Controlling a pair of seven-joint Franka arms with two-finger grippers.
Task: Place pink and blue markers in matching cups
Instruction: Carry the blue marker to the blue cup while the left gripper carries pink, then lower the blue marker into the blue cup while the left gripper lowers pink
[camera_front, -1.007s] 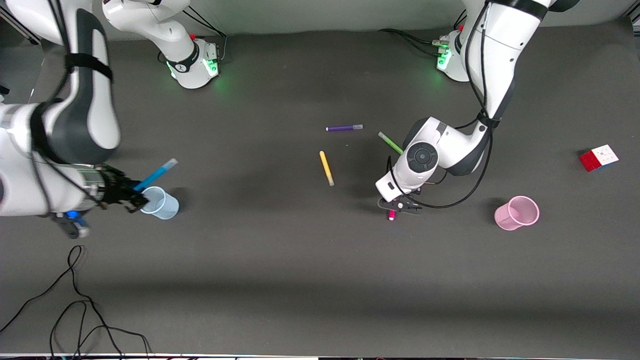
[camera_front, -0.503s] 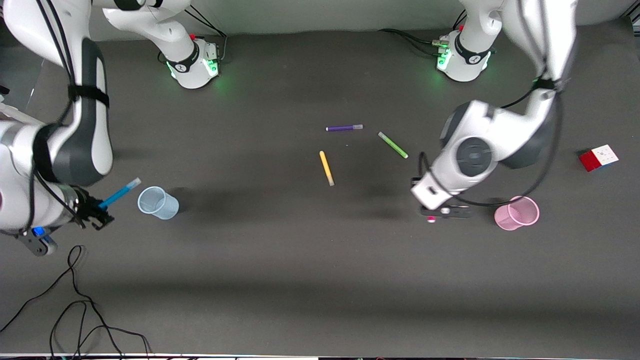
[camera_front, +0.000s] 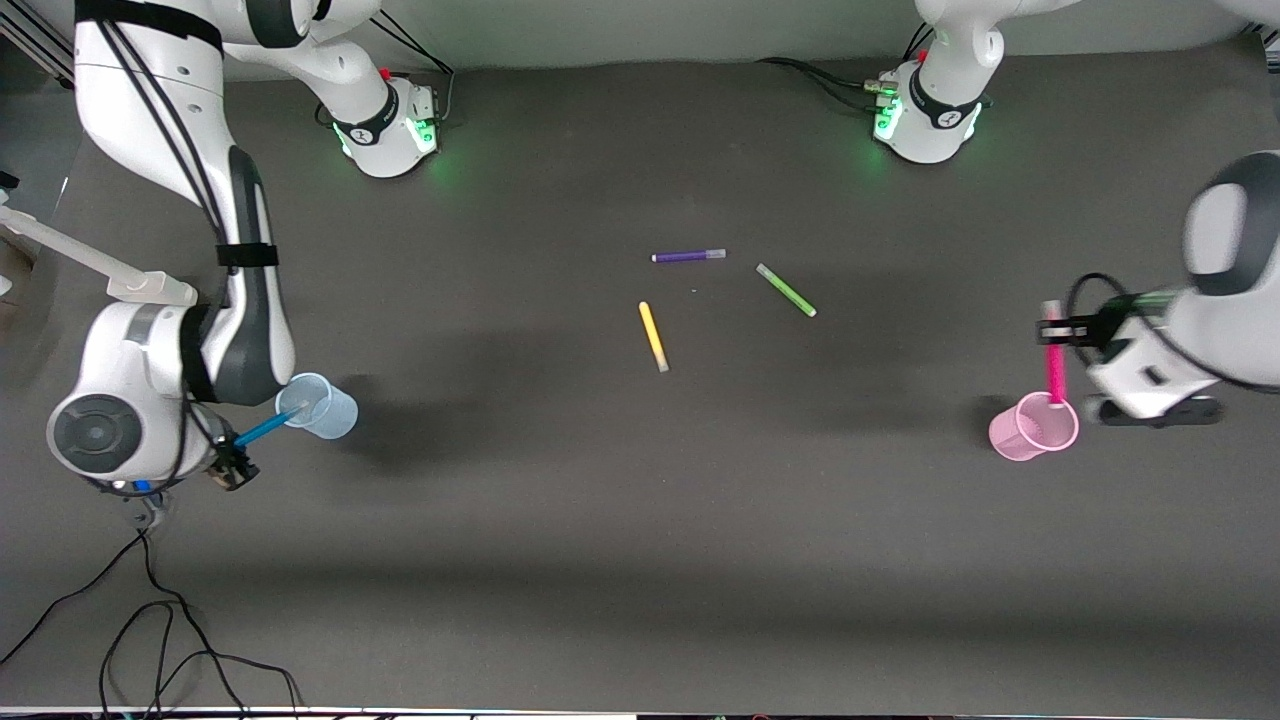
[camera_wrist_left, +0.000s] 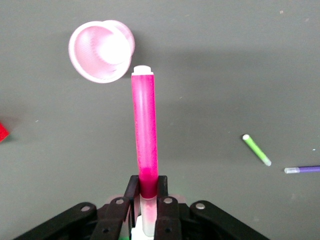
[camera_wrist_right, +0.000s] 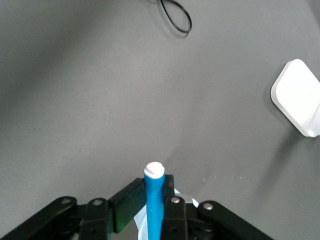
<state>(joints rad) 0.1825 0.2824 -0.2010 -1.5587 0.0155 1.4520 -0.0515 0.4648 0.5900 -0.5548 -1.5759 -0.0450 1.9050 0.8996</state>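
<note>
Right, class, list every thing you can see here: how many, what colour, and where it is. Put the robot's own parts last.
Pink marker: 1, magenta, held over the pink cup.
Blue marker: 1, blue, held, tip at the blue cup.
Pink cup: 1, pink, left arm's end.
Blue cup: 1, pale blue, right arm's end.
Purple pen: 1, mid-table.
Green pen: 1, beside it.
Yellow pen: 1, nearer the camera.
Cable: 1, black.
Left gripper: fingers shut.
Right gripper: fingers shut.

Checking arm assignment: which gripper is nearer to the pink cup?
Left. The left gripper holds the pink marker just above the pink cup; the right gripper is beside the blue cup.
</note>
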